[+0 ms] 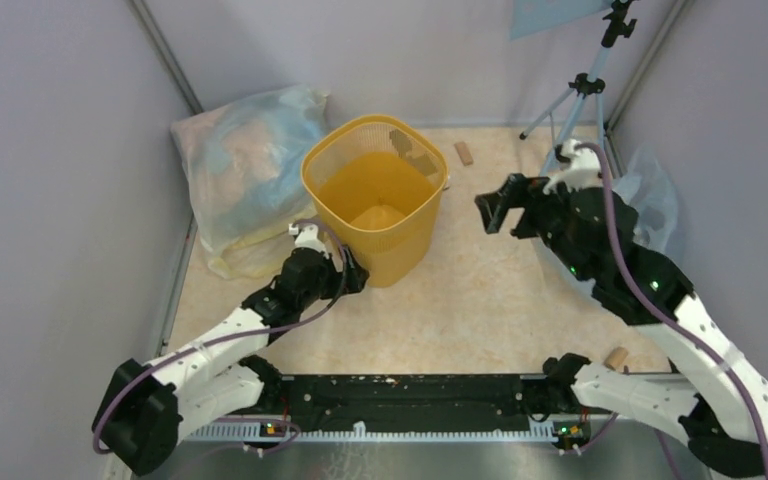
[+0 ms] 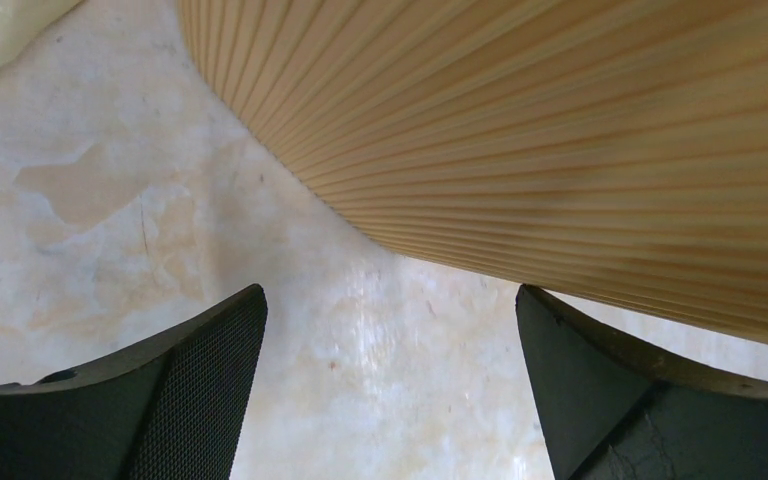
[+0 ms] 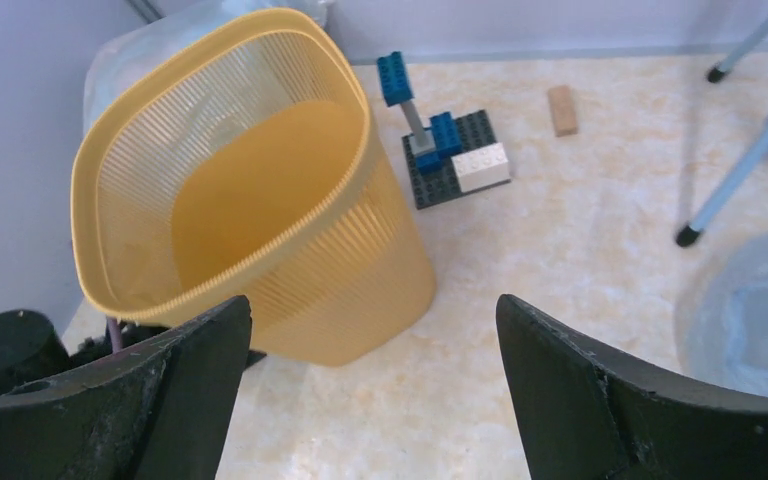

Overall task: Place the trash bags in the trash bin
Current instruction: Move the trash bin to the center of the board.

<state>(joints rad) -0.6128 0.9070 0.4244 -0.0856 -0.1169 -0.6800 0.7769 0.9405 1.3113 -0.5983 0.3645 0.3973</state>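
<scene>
Yellow plastic makes up the one trash bin [image 1: 400, 255], which stands upright near the middle of the table [image 1: 480, 310]. Looking down into it, only its bare floor shows. Two trash bags show on the table.

Two grippers are in view. The left gripper [image 1: 352, 272] is low down at 7 o'clock from the bin, right next to its base. Its own camera shows the two fingers spread wide, with the ribbed wall of the bin [image 2: 560, 130] just ahead. Only bare table lies between them, and it has hold of nothing.

The right gripper [image 1: 500, 212] is up in the air at 3 o'clock from the bin, apart from it. Its fingers are spread wide too, and it has hold of nothing.

The trash bags, two big bluish sacks, lie by the walls. One sack [image 1: 245, 170] is at 9 o'clock from the bin, and the other sack [image 1: 655, 195] is far out at 3 o'clock. One blue-and-white block tower [image 3: 440, 150] stands at 1 o'clock, just behind the bin. Two small wooden bits lie about: one block [image 1: 463, 152] at 2 o'clock and one stub [image 1: 617, 357] at 4 o'clock. One tripod [image 1: 582, 85] stands in the far corner at 2 o'clock.
</scene>
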